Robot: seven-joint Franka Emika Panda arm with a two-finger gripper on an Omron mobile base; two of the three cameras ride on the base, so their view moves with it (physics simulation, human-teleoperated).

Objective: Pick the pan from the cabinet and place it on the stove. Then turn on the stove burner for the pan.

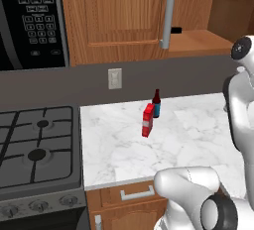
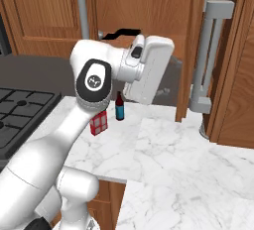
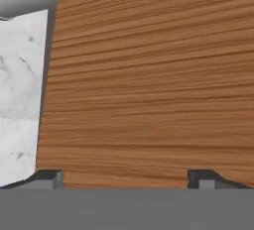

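While the cabinet (image 1: 198, 38) stands open, the pan (image 2: 121, 34) sits inside on its shelf, black handle poking out. Gripper (image 3: 126, 179) spread wide, holding nothing, faces wood grain close up, probably lining up to reach in. Stove (image 1: 34, 144) bare, waiting.

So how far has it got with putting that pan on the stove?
Early days. The cabinet already stands open, and the pan's black handle pokes out from its shelf, so the pan isn't picked up yet. The tool is open and empty, facing a wood panel. The stove has bare grates. Left to do: grab the pan, set it on a burner, turn a knob.
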